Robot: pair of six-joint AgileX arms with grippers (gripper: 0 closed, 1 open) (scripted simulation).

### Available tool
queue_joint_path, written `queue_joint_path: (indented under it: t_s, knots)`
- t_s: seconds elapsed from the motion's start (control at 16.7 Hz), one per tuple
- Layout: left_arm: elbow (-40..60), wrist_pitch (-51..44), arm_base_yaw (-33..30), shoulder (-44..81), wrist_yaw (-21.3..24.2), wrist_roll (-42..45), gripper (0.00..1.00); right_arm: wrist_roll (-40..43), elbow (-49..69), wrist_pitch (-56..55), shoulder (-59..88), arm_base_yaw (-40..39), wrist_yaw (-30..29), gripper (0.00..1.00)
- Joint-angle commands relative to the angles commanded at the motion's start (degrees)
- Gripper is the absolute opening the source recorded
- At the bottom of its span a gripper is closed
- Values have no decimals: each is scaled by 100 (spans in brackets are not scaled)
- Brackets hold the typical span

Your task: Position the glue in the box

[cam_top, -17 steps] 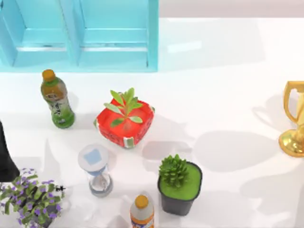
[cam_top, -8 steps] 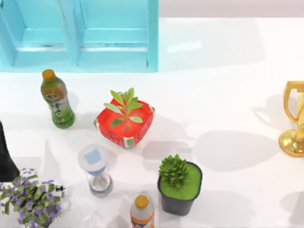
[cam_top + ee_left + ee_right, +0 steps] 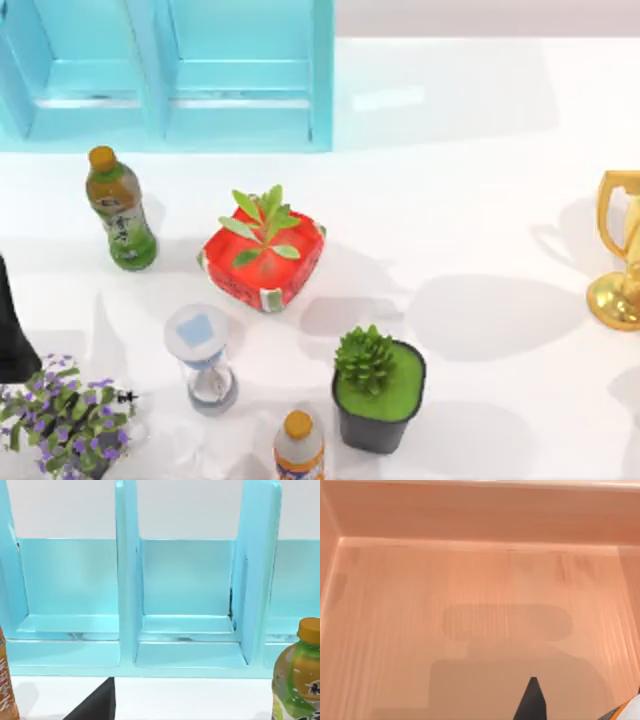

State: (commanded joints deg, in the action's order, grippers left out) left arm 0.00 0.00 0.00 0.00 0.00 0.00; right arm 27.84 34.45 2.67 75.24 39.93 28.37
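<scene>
Right fingers (image 3: 533, 702) hold glue (image 3: 631, 711) over box (image 3: 470, 580) floor; left arm (image 3: 12, 330) parked.

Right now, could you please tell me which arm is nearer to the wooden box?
Right. The right arm's wrist view looks into the wooden box, with one dark fingertip above its floor. The left arm's wrist view faces the blue shelf, beside the green-tea bottle.

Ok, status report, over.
Right gripper above the box's bare floor. White-orange sliver beside it, possibly the glue. Left arm parked at table's left, facing the shelf.
</scene>
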Motion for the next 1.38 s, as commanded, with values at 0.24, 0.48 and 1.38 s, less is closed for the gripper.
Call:
queue_joint_path:
  t_s: [0.24,0.48,1.38]
  knots:
    - [0,0,0,0,0,0,100,-297,-189,-773,620,-295,-147,0]
    - [0,0,0,0,0,0,100,-328,-208,-819,673,-321,-160,0]
    - [0,0,0,0,0,0,100,-328,-208,-819,673,-321,-160,100]
